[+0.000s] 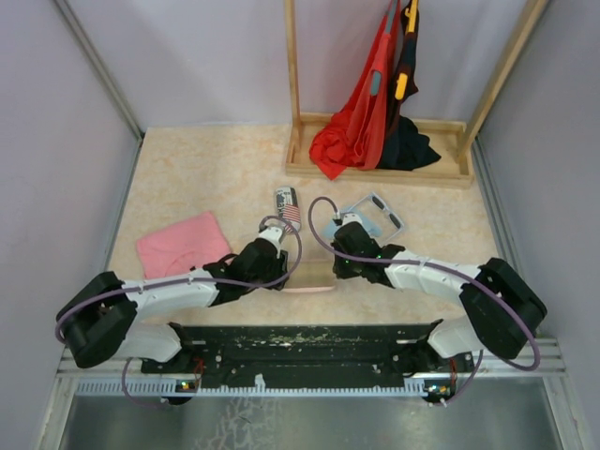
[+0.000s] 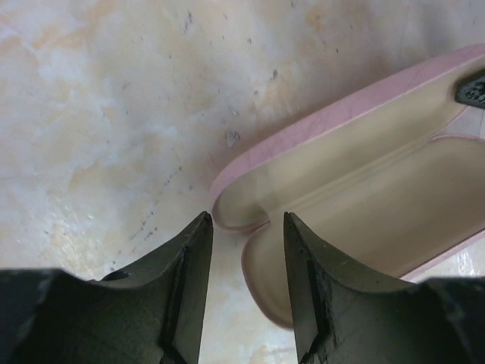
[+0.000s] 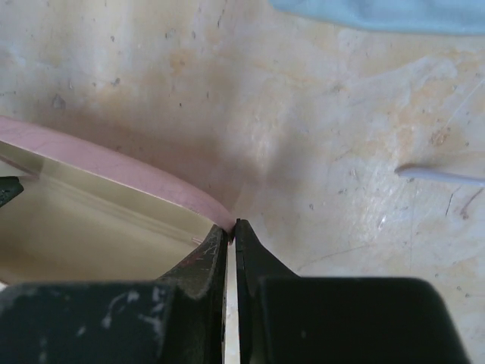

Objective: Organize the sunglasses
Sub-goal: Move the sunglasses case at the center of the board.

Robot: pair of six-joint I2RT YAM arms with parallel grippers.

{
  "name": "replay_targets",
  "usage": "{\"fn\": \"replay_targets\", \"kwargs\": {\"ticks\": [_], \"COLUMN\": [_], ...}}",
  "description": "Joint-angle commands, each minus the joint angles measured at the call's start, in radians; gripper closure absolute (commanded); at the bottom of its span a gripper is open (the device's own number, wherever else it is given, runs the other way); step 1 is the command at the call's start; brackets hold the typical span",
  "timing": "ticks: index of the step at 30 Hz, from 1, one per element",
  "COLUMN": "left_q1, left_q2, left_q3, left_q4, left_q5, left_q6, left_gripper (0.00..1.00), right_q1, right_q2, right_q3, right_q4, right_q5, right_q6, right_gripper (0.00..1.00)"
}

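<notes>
Right claw (image 3: 231, 227) pinches open pink case (image 3: 114, 163); left claw (image 2: 246, 220) straddles its end

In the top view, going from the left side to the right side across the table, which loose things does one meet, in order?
pink cloth → flag-printed glasses case → white-framed sunglasses

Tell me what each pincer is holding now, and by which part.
The right pincer is shut on the open pink case, pinching the rim at one end. The left pincer holds nothing: its jaws are open around the case's other end.
</notes>
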Motion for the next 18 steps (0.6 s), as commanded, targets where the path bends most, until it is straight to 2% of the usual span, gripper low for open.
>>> {"fn": "replay_targets", "kwargs": {"ticks": [1,9,18], "left_q1": [0.045,0.167,0.194], "left_q2": [0.044,0.093,-0.061], "left_q3": [0.066,0.15,0.106], "left_q4": [0.054,0.053,0.031], "left_q5": [-0.037,-0.062,-0.166], "left_q6": [0.023,0.065,0.019], "left_gripper": [0.51,0.47,0.43], "right_q1": [-0.008,-0.058,-0.12], "right_q2": [0.047,0.212,0.406], "right_q3": [0.095,0.242,0.391], "right_q4": [0.092,0.147,0.164], "right_q5": [0.061,0.07,0.073], "right_q6": [-0.025,-0.127,-0.204], "right_gripper": [1.0,1.0,1.0]}}
